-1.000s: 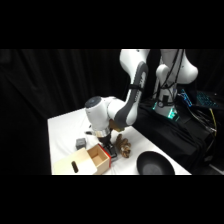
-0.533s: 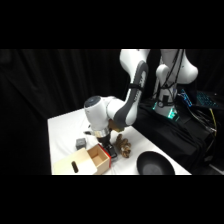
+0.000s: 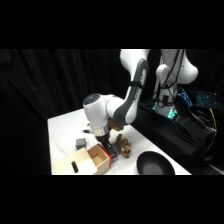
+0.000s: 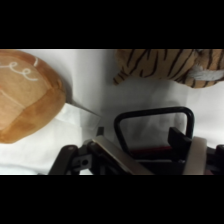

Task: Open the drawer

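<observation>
A: Side view, how much room? 
B: The white counter (image 3: pixel 62 127) lies bare toward the upper left. The pale cabinet (image 3: pixel 75 165) sits at the frame's lower edge. A grey cube (image 3: pixel 80 143) is just behind it, a striped toy (image 3: pixel 123 146) right of it, a black bowl (image 3: pixel 155 164) at lower right.

A: And the drawer (image 3: pixel 98 156)? 
B: Pulled out, directly under the pincer (image 3: pixel 104 141).

A: Wrist view? 
B: The black loop handle (image 4: pixel 155 125) stands between the fingers (image 4: pixel 182 138); they are open. The toy is upper right, a brown round thing (image 4: pixel 27 95) upper left.
</observation>
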You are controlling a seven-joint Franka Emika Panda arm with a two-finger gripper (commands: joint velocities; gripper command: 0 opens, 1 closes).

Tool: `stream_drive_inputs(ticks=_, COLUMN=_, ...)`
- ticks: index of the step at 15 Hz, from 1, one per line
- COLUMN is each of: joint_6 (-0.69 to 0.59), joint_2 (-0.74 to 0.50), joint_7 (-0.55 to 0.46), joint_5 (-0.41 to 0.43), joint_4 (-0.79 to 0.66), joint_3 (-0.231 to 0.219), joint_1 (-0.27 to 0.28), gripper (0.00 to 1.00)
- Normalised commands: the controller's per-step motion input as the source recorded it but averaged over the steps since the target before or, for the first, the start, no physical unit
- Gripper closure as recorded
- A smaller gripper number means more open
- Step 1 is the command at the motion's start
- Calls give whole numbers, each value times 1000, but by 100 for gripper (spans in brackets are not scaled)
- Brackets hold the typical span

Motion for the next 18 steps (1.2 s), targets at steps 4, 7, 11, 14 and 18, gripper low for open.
stream_drive_inputs(ticks=4, joint_6=39, joint_2=-220, joint_7=-51, joint_5=81, joint_4=-171, joint_3=-27, joint_1=18, gripper=0)
stream_drive_inputs(ticks=7, joint_6=71, joint_2=-243, joint_7=-50, joint_5=77, joint_4=-234, joint_3=-27, joint_1=17, gripper=0)
stream_drive_inputs(ticks=11, joint_6=98, joint_2=-276, joint_7=-43, joint_5=65, joint_4=-281, joint_3=-30, joint_1=24, gripper=0)
stream_drive_inputs(ticks=14, joint_6=114, joint_2=-307, joint_7=-27, joint_5=46, joint_4=-300, joint_3=-37, joint_1=42, gripper=0)
stream_drive_inputs(ticks=18, joint_6=124, joint_2=-318, joint_7=-13, joint_5=31, joint_4=-299, joint_3=-40, joint_1=55, gripper=0)
